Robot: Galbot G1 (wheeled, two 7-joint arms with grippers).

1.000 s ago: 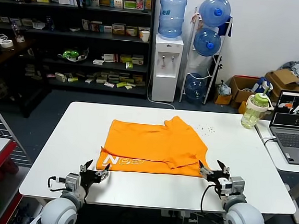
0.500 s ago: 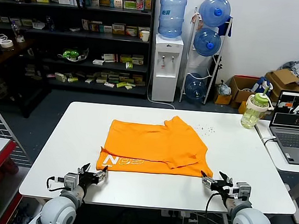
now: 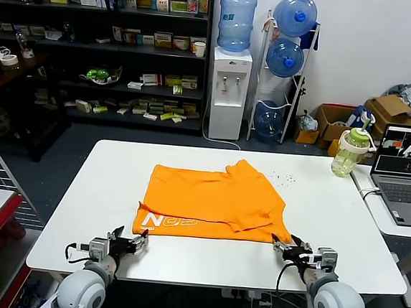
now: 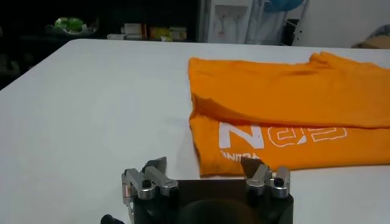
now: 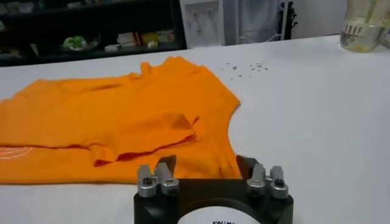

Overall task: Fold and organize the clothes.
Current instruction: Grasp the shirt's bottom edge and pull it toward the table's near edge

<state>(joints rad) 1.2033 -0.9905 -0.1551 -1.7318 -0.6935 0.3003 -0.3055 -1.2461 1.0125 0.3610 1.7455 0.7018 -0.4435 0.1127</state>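
The orange T-shirt lies partly folded mid-table; the right gripper has crept back to its near hem corner, fingers still wide open around it; the left gripper waits spread wide; 1 lift seems imminent.

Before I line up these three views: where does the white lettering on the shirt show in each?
Head view: lettering on the shirt's near left corner.
Left wrist view: lettering just beyond the fingers, readable.
Right wrist view: only a trace at the picture's edge.
Shared landmark: the shirt's near hem.
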